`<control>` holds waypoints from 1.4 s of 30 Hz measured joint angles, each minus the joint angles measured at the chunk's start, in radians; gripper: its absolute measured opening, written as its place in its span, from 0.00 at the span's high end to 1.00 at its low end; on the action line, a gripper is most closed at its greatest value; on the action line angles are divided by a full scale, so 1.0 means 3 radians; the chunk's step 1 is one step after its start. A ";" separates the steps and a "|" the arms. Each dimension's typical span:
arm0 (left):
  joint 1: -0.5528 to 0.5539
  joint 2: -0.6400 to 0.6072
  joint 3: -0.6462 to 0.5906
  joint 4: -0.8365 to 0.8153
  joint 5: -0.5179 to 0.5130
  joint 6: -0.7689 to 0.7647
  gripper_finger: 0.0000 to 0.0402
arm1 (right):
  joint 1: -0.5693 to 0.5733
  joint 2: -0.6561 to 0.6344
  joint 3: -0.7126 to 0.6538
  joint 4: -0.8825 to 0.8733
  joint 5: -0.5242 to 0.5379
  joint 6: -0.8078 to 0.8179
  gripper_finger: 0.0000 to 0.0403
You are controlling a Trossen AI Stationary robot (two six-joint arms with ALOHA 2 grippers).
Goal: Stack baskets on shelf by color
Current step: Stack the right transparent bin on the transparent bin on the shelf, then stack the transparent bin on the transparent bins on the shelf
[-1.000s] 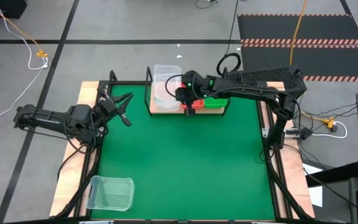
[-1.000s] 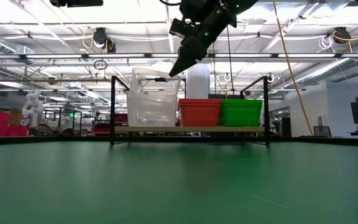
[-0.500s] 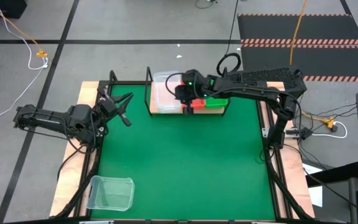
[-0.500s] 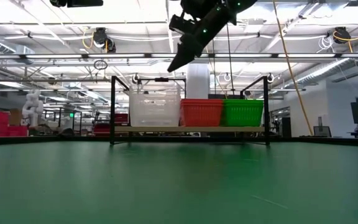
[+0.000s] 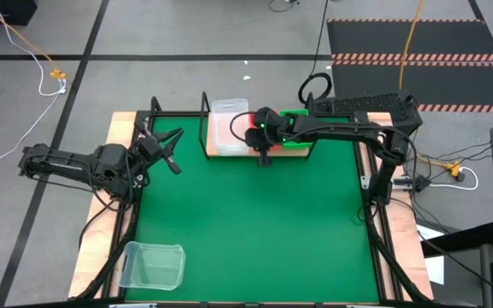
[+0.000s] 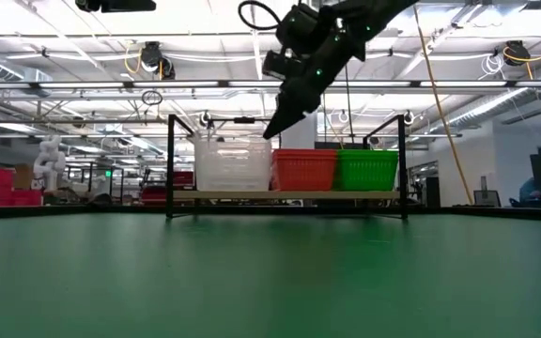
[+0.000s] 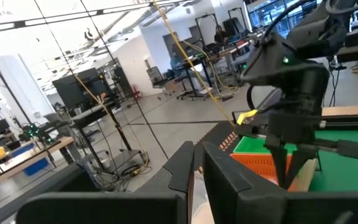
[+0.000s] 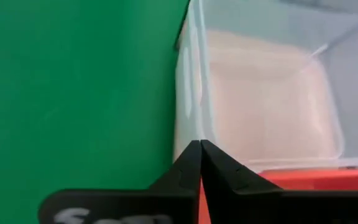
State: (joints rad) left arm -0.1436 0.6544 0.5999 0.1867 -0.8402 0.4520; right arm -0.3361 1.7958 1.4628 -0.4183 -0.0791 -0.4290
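Observation:
The shelf [image 5: 216, 152] stands at the table's far middle. It carries a stack of clear baskets [image 6: 233, 164] on the left, red baskets [image 6: 301, 171] in the middle and green baskets [image 6: 364, 169] on the right. One more clear basket [image 5: 152, 265] rests on its bottom on the green mat at the near left. My right gripper [image 6: 272, 131] is shut and empty, just above the clear stack's near right corner [image 8: 194, 118]. My left gripper [image 5: 176, 152] waits at the table's left edge, shut and empty.
The shelf's black frame posts [image 6: 171, 164] rise at its ends. The green mat [image 5: 246, 222] lies bare between the shelf and the near-left clear basket. Wooden table edges [image 5: 101, 214] and black rails run along both sides.
The top clear basket, tilted on the stack with my right gripper's tip at its rim a second ago, has dropped level into the stack. My right gripper is still close to the stack's rim and has moved down a little.

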 joint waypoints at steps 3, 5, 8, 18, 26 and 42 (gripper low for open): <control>0.0000 -0.0001 0.0000 0.0001 0.0000 -0.0006 0.91 | -0.0012 -0.0006 -0.0139 0.0354 -0.0002 -0.0058 1.00; 0.0000 0.0000 0.0000 0.0005 0.0000 -0.0007 0.91 | -0.0010 -0.0005 -0.0188 0.0491 -0.0007 -0.0098 0.99; 0.0000 -0.0001 0.0000 0.0009 0.0000 0.0004 0.91 | -0.0008 -0.0006 -0.0188 0.0615 -0.0105 -0.0118 0.99; 0.0000 -0.0001 0.0000 -0.0004 -0.0015 0.0019 0.91 | 0.0203 -0.0163 -0.0188 0.0623 -0.0364 0.0059 0.99; 0.0000 -0.0001 0.0000 -0.0006 -0.0085 -0.0014 0.91 | 0.0604 -0.0100 -0.0273 0.1391 -0.0887 0.0158 0.99; 0.0145 0.0024 0.0000 0.0013 0.0008 -0.0098 0.91 | 0.1214 0.1135 0.0332 0.2510 -0.0438 0.0420 0.77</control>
State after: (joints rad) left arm -0.1002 0.6616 0.5999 0.1906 -0.8378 0.4226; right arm 0.0280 2.1364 1.5623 0.3348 -0.2105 -0.3029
